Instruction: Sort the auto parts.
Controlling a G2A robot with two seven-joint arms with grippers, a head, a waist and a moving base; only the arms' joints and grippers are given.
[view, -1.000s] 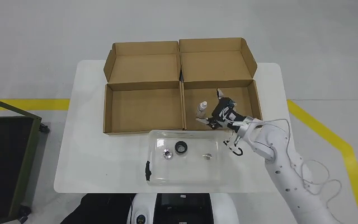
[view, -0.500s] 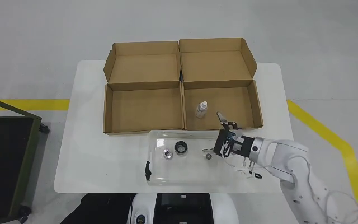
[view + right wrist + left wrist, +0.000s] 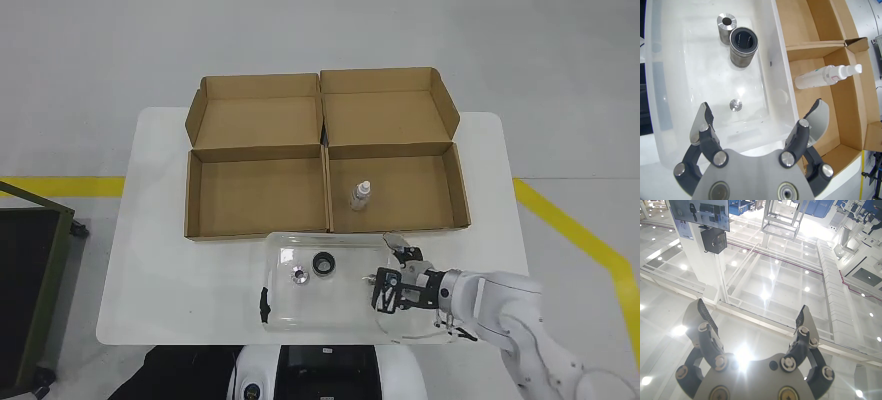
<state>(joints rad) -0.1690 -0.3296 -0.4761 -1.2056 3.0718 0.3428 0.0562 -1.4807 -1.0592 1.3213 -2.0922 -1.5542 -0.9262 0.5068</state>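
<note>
Auto parts, three of them, sit in a clear plastic tub point(image 3: 340, 308) at the near edge of a white table point(image 3: 160, 250). A steel cylinder point(image 3: 726, 28) stands just beside a dark-ringed bearing sleeve point(image 3: 743, 48); a small disc point(image 3: 736, 105) lies apart from them toward the tub's right end.

Behind the tub are two open cardboard boxes side by side. The left box point(image 3: 255, 195) has nothing visible on its floor. The right box point(image 3: 425, 185) holds a white spray bottle point(image 3: 360, 193) standing near its left wall.

Right gripper point(image 3: 762, 104) hangs over the tub's right end, released, fingers spread wide and holding nothing. One finger is above the tub floor, the other toward the right box, and the disc is just ahead between them.

Left gripper point(image 3: 752, 305) points up at the ceiling, spread apart, nothing in it.
</note>
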